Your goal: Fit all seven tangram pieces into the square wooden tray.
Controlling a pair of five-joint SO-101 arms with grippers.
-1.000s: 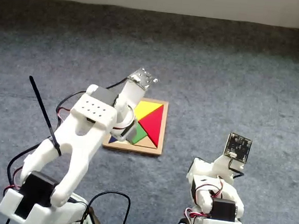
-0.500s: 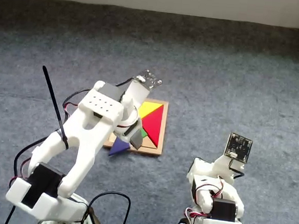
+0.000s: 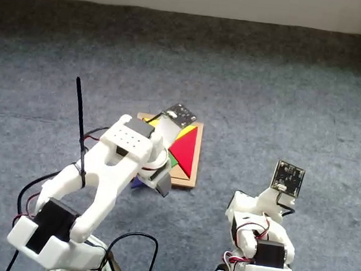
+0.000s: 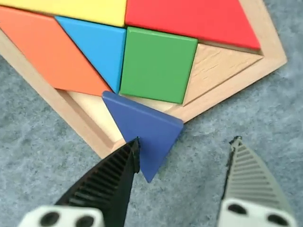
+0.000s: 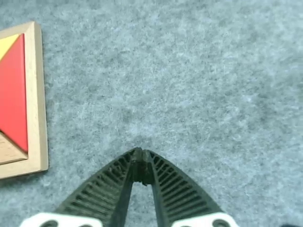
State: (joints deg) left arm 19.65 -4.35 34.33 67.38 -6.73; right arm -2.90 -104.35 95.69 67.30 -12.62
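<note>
Blue triangle [image 4: 142, 132]: straddles the tray [image 4: 239, 78] rim at 1 corner, base over a bare slot. Its tip is out over the table [image 4: 42, 142], pointing back between the jaws.
Left gripper [image 4: 184, 141] is nearer: jaws wide open and empty, black jaw right against the triangle's edge.
6 pieces [image 4: 158, 64] seated, 1 slot bare.
Right gripper [image 5: 142, 165]: jaws closed, empty, well apart from the tray.
Table cover is grey and carpet-like, probably grippy. The rim is a step to clear.
</note>
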